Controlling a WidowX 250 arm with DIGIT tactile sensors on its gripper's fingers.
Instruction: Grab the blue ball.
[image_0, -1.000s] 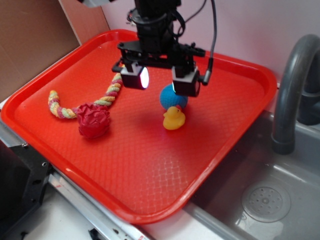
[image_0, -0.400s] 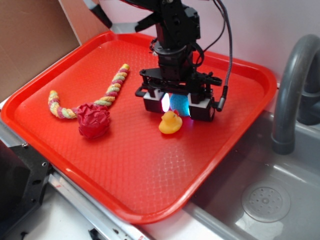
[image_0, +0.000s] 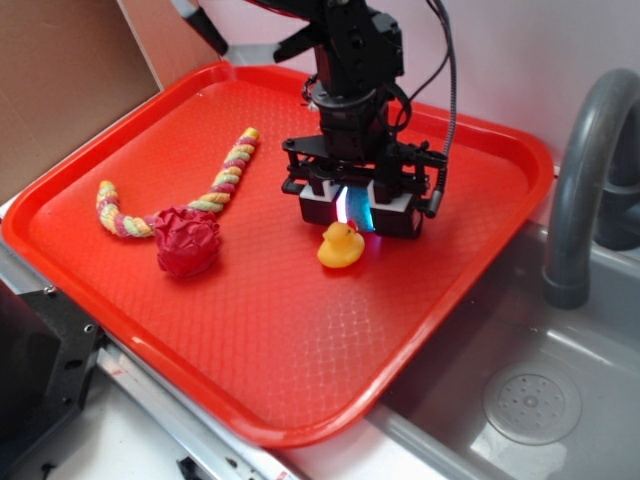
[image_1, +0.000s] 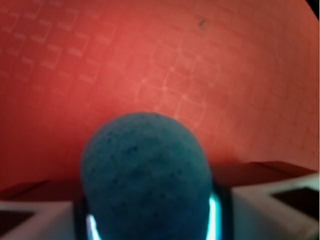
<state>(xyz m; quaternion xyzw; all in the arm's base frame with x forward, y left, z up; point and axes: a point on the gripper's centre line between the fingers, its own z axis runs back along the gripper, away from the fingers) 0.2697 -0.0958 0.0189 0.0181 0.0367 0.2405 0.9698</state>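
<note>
The blue ball (image_1: 145, 172) is a teal, round, rough-textured ball on the red tray (image_0: 250, 330). It fills the space between my two glowing white finger pads (image_1: 35, 220) in the wrist view. From the exterior view only a teal sliver of the blue ball (image_0: 361, 211) shows between the pads. My gripper (image_0: 357, 216) is lowered to the tray floor in the tray's back half and shut on the ball, one pad against each side.
A yellow rubber duck (image_0: 342, 245) sits just in front of the gripper, close to the pads. A red ruffled ball (image_0: 187, 240) with a striped rope tail (image_0: 220, 182) lies to the left. A grey sink (image_0: 530, 400) and faucet (image_0: 585, 180) are at the right.
The gripper came down from above the tray and moved right over the ball. Its fingers then narrowed from wide apart to pressing on the ball's sides. The duck sits slightly nearer the front.
</note>
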